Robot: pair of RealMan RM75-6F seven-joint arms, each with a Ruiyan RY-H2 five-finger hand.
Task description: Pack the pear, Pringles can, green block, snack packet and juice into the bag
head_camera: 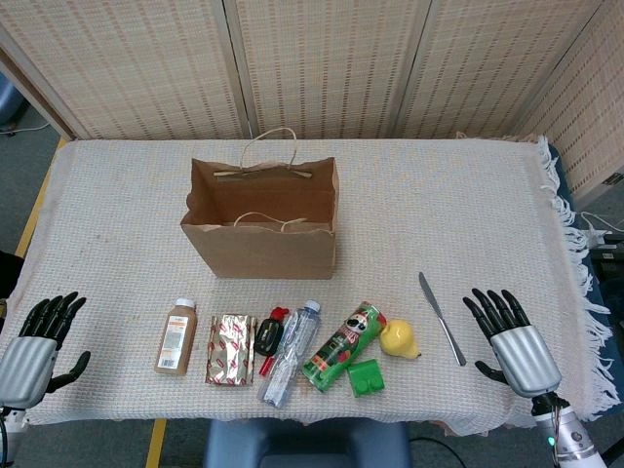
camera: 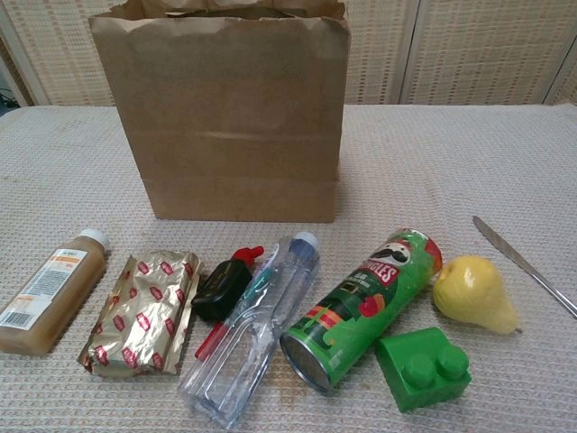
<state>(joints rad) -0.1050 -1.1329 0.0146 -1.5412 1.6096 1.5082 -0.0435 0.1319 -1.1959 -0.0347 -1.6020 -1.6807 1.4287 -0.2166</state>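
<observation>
Head view: juice (head_camera: 176,337), snack packet (head_camera: 230,349), Pringles can (head_camera: 342,346), green block (head_camera: 366,377), pear (head_camera: 399,338) lined up at 6 o'clock from upright bag (head_camera: 261,220). Left hand (head_camera: 35,349) at 9 o'clock, right hand (head_camera: 509,336) at 3 o'clock of row, fingers (head_camera: 492,307) spread, holding nothing, well apart from everything, raised above counter (head_camera: 458,195).

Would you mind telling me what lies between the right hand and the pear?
A table knife lies on the cloth between the right hand and the pear, clearest in the head view.

knife (head_camera: 442,318) – right side, alone | clear bottle (camera: 255,327) – flat, touching black-red tool (camera: 223,290)
</observation>
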